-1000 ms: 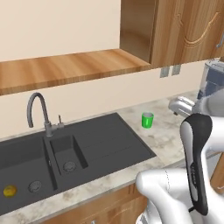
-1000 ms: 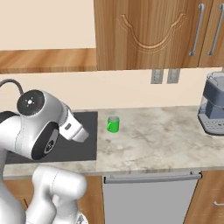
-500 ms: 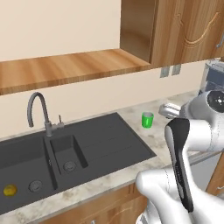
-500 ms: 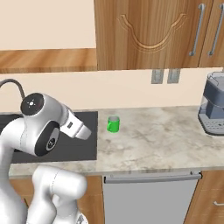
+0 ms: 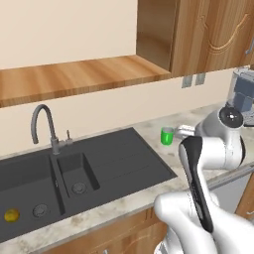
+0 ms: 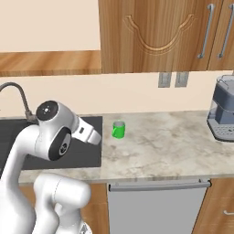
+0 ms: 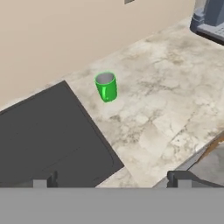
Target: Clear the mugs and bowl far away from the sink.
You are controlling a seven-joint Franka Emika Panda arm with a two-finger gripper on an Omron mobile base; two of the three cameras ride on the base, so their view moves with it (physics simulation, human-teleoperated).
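coffee machine (image 6: 223, 114) cut off at frame edge.

no readable text, label, brand, number or sign is showing anywhere; the green mug (image 6: 118, 130) is carrying no print; the coffee machine (image 6: 221, 114) at the bench's right end is showing a plain grey front; the two wall outlets (image 6: 173, 79) are blank; the cabinet doors (image 6: 151, 34) are bearing only a carved curve, no lettering; the sink (image 5: 74, 171) is unmarked.

arm (image 6: 50, 137): folded, elbow high | jaws: spread wide, holding nothing
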